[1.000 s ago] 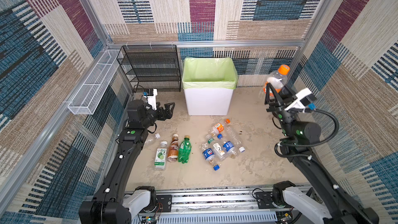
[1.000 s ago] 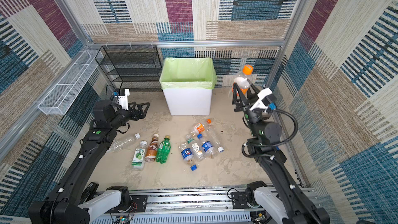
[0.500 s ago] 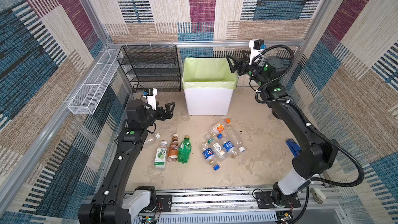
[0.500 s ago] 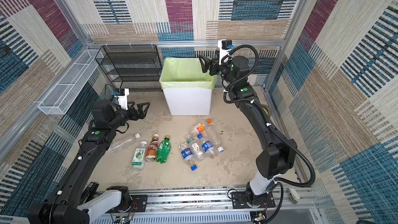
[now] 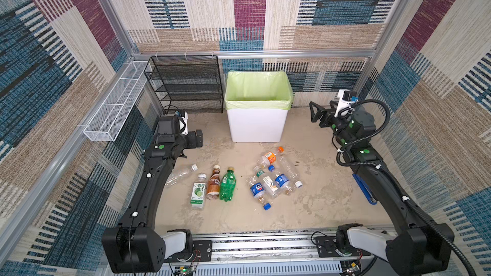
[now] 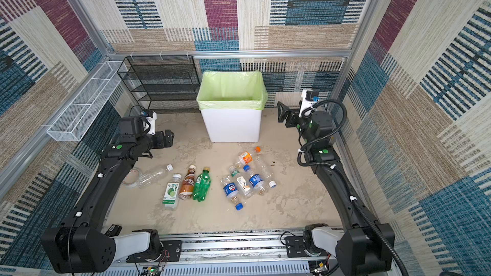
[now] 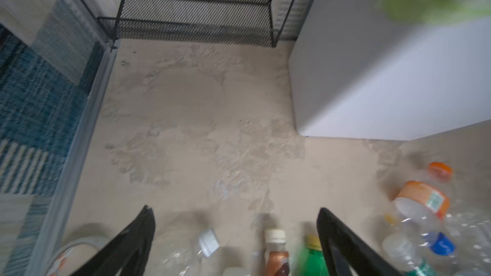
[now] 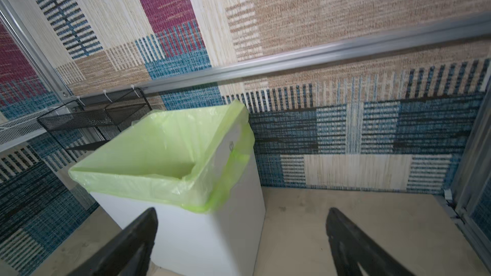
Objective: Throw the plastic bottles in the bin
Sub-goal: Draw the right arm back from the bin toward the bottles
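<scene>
Black and spread to their widest, the left jaws are being held empty above a bare patch of the table [image 5: 326,195], in front of the black mesh rack [image 5: 186,86] and to the left of the bin [image 5: 256,126]; nothing is being grasped or touched by them. The right jaws are likewise being held wide apart and empty, raised just to the right of the bin near the height of its rim, pointed towards it and apart from it. Nine plastic bottles [image 6: 243,184] are being counted, all lying on their sides on the table in front of the bin. Four are being shown in a loose row on the left: a clear one with a white cap [image 5: 180,175], a white-capped one with a green and white label [image 5: 199,191], a brown one [image 5: 214,183] and a green one [image 5: 228,185]. Five are being shown heaped together on the right: one with an orange cap and orange label [image 5: 269,157], a long clear one with a white cap [image 5: 289,168], one with a blue cap and blue label [image 5: 281,180], another of the same kind [image 5: 257,189], and one with a white label [image 5: 268,185]. One bin is being seen: tall, white and rectangular, standing upright by the back wall just beside the rack, with a pale green bag folded over its rim. One grey tape roll [image 6: 130,179] is lying beside the clear bottle on the left.
</scene>
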Available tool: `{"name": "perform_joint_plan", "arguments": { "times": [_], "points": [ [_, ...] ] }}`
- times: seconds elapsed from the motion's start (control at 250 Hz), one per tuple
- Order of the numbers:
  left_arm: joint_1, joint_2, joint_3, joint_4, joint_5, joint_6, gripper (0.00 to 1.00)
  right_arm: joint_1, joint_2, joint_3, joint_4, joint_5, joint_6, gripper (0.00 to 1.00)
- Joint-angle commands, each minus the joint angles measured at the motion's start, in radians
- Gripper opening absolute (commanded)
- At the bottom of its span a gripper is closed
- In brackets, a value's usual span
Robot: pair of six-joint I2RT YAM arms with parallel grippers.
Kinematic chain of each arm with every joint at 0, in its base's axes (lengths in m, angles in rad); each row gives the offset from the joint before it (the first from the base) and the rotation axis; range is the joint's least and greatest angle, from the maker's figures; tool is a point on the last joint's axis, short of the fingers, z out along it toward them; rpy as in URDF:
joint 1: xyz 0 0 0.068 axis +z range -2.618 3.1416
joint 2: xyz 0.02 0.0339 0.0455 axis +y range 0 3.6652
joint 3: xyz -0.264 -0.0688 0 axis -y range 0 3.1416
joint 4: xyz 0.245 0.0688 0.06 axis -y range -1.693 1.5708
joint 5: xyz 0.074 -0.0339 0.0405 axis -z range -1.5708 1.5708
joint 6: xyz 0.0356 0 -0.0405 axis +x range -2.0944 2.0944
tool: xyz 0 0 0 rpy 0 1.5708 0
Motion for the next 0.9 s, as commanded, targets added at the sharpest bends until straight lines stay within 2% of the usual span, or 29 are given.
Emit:
{"name": "perform_joint_plan", "arguments": {
  "times": [0.0, 0.132, 0.28, 0.412, 0.512, 0.704, 0.896],
  "points": [
    [0.002, 0.014, 0.011, -0.169, -0.158, 0.157, 0.96, -0.025, -0.033, -0.087, 0.067, -0.028, 0.047, 0.99],
    [0.004, 0.023, -0.049, -0.137, -0.219, 0.287, 0.96, -0.041, 0.012, -0.115, 0.090, -0.087, 0.049, 1.00],
    [0.007, 0.032, -0.144, -0.089, -0.215, 0.470, 0.98, -0.043, 0.054, -0.101, 0.106, -0.124, 0.047, 0.99],
    [0.025, 0.062, -0.147, -0.148, -0.134, 0.561, 0.97, -0.045, 0.062, -0.112, 0.116, -0.137, 0.048, 0.99],
    [0.031, 0.086, -0.204, -0.046, -0.232, 0.643, 0.97, -0.046, 0.067, -0.125, 0.115, -0.153, 0.055, 0.99],
    [0.056, 0.184, -0.163, -0.107, -0.157, 0.658, 0.96, -0.046, 0.041, -0.163, 0.116, -0.142, 0.070, 0.99],
    [0.066, 0.226, -0.175, -0.102, -0.176, 0.658, 0.96, -0.046, 0.053, -0.154, 0.104, -0.153, 0.068, 0.99]
  ]
}}
